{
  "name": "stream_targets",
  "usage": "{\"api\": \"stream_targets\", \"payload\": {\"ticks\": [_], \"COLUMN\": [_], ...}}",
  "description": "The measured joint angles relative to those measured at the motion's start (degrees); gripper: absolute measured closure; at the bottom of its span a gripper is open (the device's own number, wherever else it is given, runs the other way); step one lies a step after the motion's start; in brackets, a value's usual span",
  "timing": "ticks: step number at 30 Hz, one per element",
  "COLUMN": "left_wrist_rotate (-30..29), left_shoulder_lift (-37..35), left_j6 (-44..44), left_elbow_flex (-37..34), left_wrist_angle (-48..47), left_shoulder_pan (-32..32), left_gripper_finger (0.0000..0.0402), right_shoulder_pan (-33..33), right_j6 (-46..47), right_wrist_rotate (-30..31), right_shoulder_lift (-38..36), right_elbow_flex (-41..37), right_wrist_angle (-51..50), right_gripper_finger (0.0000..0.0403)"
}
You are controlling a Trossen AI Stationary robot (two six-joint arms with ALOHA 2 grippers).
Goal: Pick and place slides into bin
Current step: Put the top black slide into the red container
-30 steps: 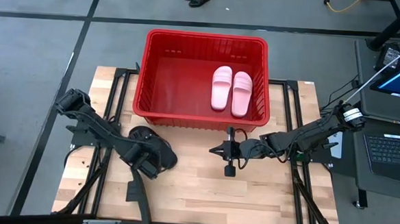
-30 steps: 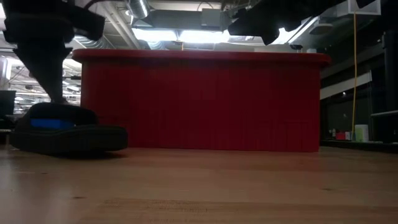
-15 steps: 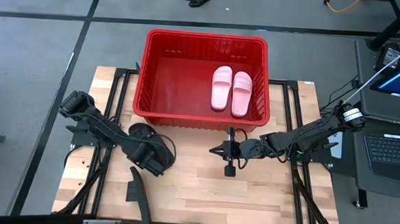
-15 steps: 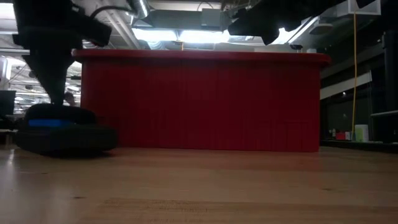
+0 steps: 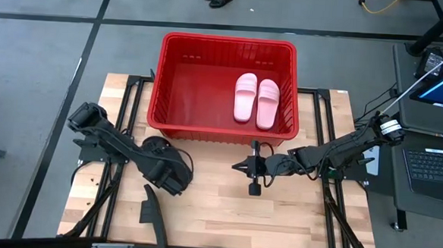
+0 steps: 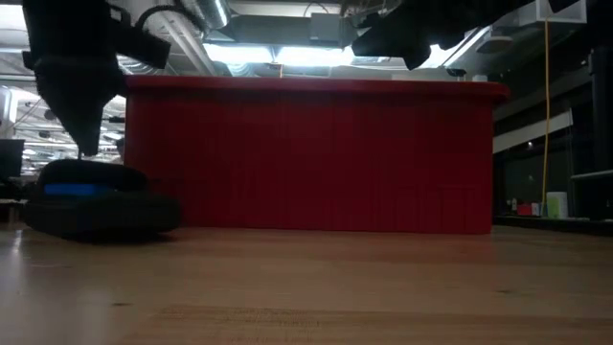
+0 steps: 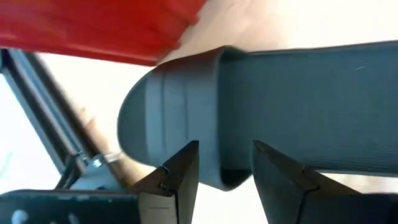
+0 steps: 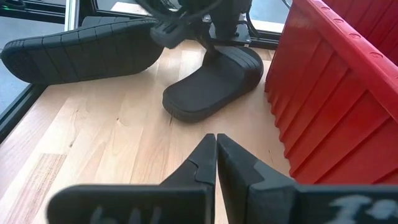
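Note:
Two light pink slides (image 5: 245, 96) (image 5: 267, 104) lie side by side on the floor of the red bin (image 5: 230, 39), at its right. A black slide (image 5: 156, 146) lies sole down on the table in front of the bin's left corner; it also shows in the low view (image 6: 96, 206). My left gripper (image 7: 225, 177) is open and points down over this slide, one finger on either side of the strap's heel-side edge (image 7: 221, 124). A second black slide (image 5: 150, 211) lies on its side near the table's near edge. My right gripper (image 5: 238, 167) is shut and empty, near the table's middle. My left gripper comes at the black slide from above, its open fingers (image 7: 180, 177) astride the strap's heel-side edge. I cannot tell whether they touch it.
The bin's near wall (image 6: 306, 153) stands just behind the black slide. Bare wooden table (image 5: 224, 215) lies between the two arms and toward the near edge. A laptop (image 5: 432, 162) sits off the table's right side.
The black slide under my left gripper has shifted a little and stays sole down. My left gripper has moved a little toward the bin.

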Motion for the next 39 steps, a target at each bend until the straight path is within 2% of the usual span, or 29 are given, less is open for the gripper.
{"api": "stream_targets", "payload": {"ticks": [7,13,23,39], "left_wrist_rotate": [1.00,-0.48,-0.46,-1.39], "left_shoulder_lift": [5.96,9.18,9.29,9.29], "left_j6": [1.23,1.75,-1.84,-1.45], "left_elbow_flex": [-0.02,-0.02,0.00,0.00], "left_wrist_angle": [-1.48,-1.83,-4.24,-4.22], "left_shoulder_pan": [0.00,0.31,0.33,0.33], "left_gripper_finger": [0.0263,0.0263,0.0263,0.0263], "right_shoulder_pan": [0.00,0.00,0.00,0.00], "right_j6": [0.00,0.18,0.19,0.20], "right_wrist_rotate": [0.00,0.00,0.00,0.00], "right_shoulder_lift": [0.00,0.00,0.00,0.00], "right_elbow_flex": [0.00,0.00,0.00,0.00], "right_wrist_angle": [0.03,0.04,0.09,0.09], "right_gripper_finger": [0.0386,0.0386,0.0386,0.0386]}}
